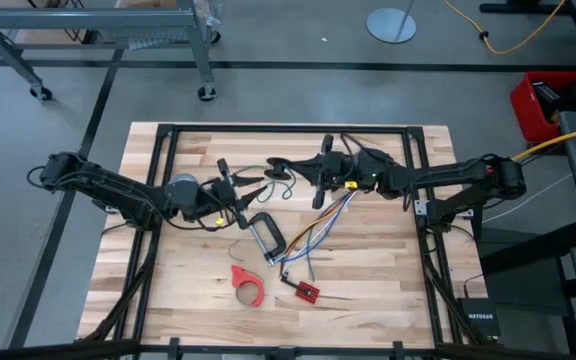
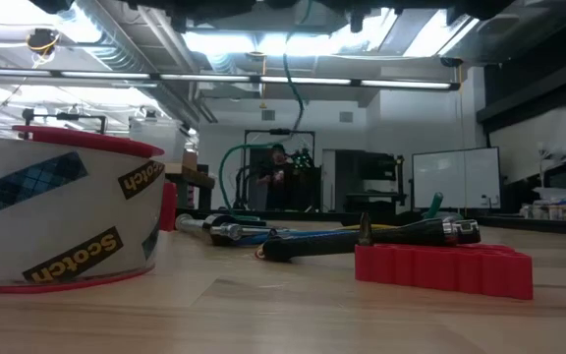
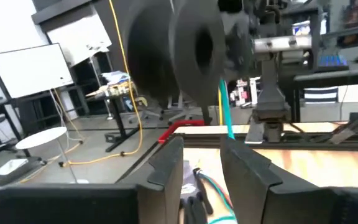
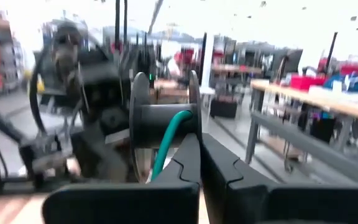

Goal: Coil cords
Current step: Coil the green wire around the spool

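In the upper middle of the frame the right pincer (image 1: 320, 170) is closed on the spool (image 4: 163, 118). The left pincer (image 1: 230, 187), half open, straddles the green cord (image 3: 224, 112); a slack cord may slip off.

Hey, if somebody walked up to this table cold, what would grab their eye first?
Probably the two dark arms meeting over the far middle of the table: the right gripper is shut on a black spool with a green cord trailing off it, and the left gripper faces it, fingers either side of that cord. Nearer the front edge lie a red tape dispenser and a multicoloured wire bundle.
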### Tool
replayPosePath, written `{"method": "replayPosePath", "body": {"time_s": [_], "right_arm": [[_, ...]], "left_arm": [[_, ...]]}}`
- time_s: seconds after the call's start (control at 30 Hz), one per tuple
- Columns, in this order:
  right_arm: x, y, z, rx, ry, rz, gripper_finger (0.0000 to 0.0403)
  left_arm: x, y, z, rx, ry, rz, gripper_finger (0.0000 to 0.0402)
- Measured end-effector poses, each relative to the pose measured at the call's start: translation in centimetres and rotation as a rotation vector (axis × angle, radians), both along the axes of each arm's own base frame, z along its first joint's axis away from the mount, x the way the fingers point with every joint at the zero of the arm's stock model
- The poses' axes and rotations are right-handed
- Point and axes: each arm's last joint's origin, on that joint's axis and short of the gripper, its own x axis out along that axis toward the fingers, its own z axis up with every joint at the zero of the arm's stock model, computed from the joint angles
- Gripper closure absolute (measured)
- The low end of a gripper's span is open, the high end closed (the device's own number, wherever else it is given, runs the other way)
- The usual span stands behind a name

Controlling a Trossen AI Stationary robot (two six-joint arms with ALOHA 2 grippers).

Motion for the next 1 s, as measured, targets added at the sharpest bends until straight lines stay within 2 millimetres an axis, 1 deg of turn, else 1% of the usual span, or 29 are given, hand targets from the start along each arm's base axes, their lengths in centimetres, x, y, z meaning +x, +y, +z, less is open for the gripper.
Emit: {"method": "replayPosePath", "body": {"time_s": [0.17,0.37,0.53,0.67,0.8,1.0], "right_arm": [[-0.3,0.0,1.1,-0.009,-0.113,0.000,0.0403],[-0.4,0.0,1.9,-0.016,-0.166,0.005,0.0403],[-0.3,0.1,2.3,-0.043,-0.173,0.011,0.0403],[-0.3,0.1,2.4,-0.043,-0.172,0.011,0.0403],[-0.2,0.1,2.1,-0.042,-0.147,0.011,0.0403],[-0.2,0.1,2.1,-0.066,-0.138,0.004,0.0403]], "left_arm": [[0.4,-0.1,-0.4,-0.030,-0.004,-0.018,0.0279],[1.8,0.0,-1.8,-0.029,0.002,-0.023,0.0278],[3.2,0.3,-3.2,-0.006,-0.011,-0.031,0.0278],[3.9,0.3,-4.0,0.014,-0.019,-0.027,0.0278],[4.1,0.2,-4.2,0.022,-0.023,-0.040,0.0278],[4.1,-0.1,-4.1,0.020,-0.041,-0.116,0.0278]]}}
